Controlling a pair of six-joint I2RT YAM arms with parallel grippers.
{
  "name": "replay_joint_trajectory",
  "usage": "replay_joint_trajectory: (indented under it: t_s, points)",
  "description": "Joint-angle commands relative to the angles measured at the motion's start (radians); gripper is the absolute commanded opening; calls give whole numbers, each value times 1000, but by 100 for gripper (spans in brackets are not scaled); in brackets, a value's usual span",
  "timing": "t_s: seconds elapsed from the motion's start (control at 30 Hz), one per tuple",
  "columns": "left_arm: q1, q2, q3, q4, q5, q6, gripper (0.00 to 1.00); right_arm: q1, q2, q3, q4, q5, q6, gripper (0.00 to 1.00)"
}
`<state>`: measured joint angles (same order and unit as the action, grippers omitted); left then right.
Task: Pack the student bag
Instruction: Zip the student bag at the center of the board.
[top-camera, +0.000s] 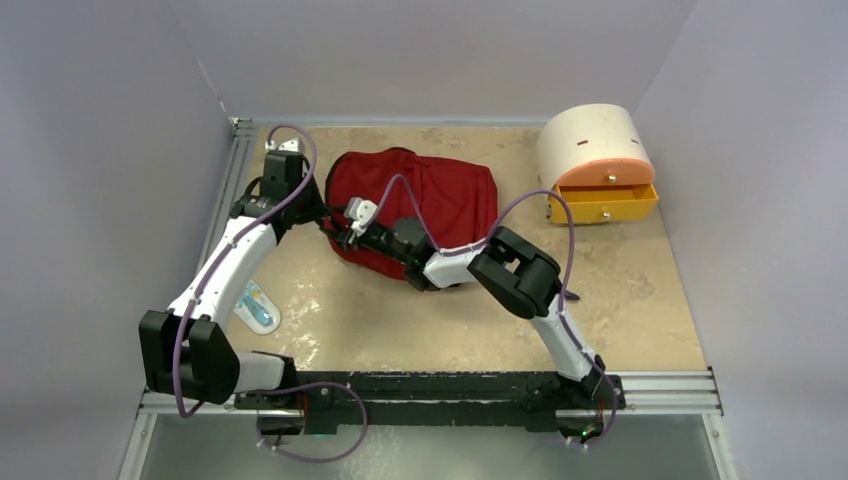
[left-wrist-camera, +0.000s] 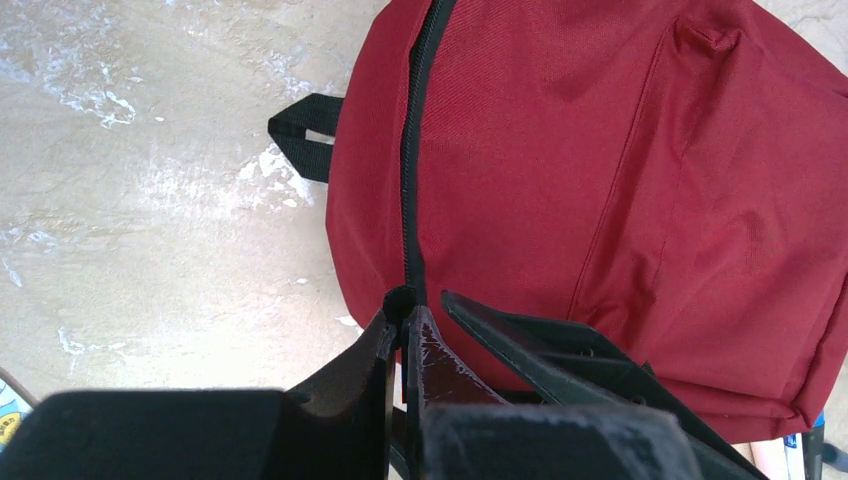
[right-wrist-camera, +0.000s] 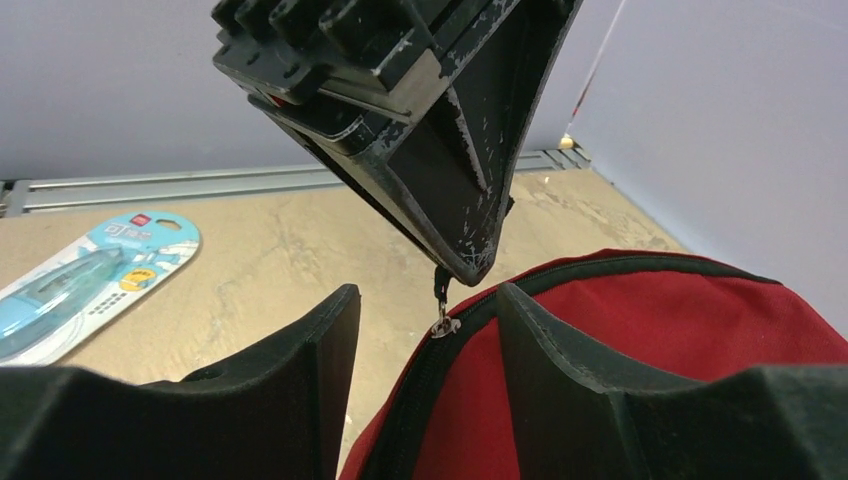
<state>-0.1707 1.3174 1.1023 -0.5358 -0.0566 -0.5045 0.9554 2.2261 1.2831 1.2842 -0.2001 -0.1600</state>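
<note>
student bag (top-camera: 445, 195) centred — drawer box (top-camera: 595, 150) to its right, blue packet (top-camera: 258, 308) left.

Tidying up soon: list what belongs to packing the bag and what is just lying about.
Job: dark red fabric backpack; its black zip pull, pinched by the left gripper; open right gripper; probably the blue blister-packed stationery.
Lying about: cream-and-orange rounded drawer box.
</note>
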Motion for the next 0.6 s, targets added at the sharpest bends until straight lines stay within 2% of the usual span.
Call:
replay_joint_trajectory:
  t_s: [0.0,0.33,0.5,0.57]
  points:
    - [5,-14,53,22,16,-7,0,16,0,58,67,82,-68,54]
    - [5,-24,51,16,47,-21,0,28,14,73,109,124,-64,26]
    - [5,-34,65,11,85,-31,0,29,12,53,128,121,-53,9]
    - [5,-39,77,11,98,-33,2,30,15,51,128,102,-51,6]
